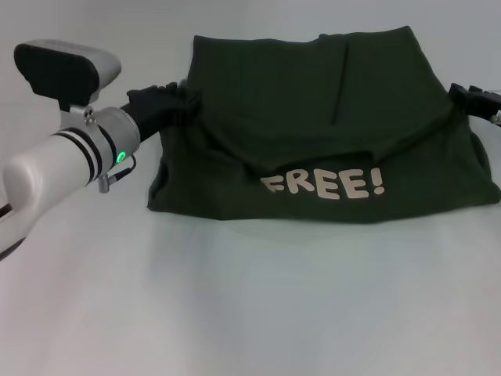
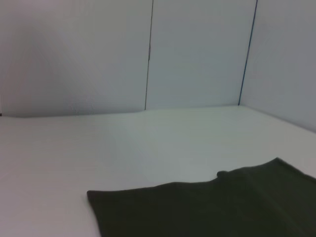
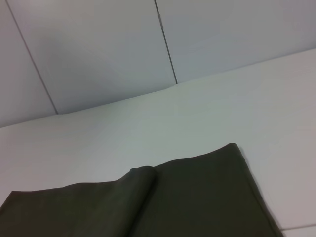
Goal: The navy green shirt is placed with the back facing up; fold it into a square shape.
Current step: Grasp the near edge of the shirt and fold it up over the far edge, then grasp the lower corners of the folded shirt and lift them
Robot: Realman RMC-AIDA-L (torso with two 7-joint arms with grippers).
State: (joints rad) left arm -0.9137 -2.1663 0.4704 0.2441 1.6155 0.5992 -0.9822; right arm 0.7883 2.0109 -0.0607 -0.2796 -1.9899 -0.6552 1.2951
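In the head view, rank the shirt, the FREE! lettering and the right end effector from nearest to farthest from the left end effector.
1. The shirt: its left edge meets the left end effector.
2. The FREE! lettering: on the near fold, towards the middle.
3. The right end effector: at the opposite, right edge.

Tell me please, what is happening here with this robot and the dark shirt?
The robot is folding the navy green shirt on a white table. The left gripper is at the shirt's left edge and the right gripper at its right edge, both at the far part of the garment. The cloth is partly folded, with a far layer draped over the near one, and white letters reading FREE! show near the front edge. It is not yet a neat square.
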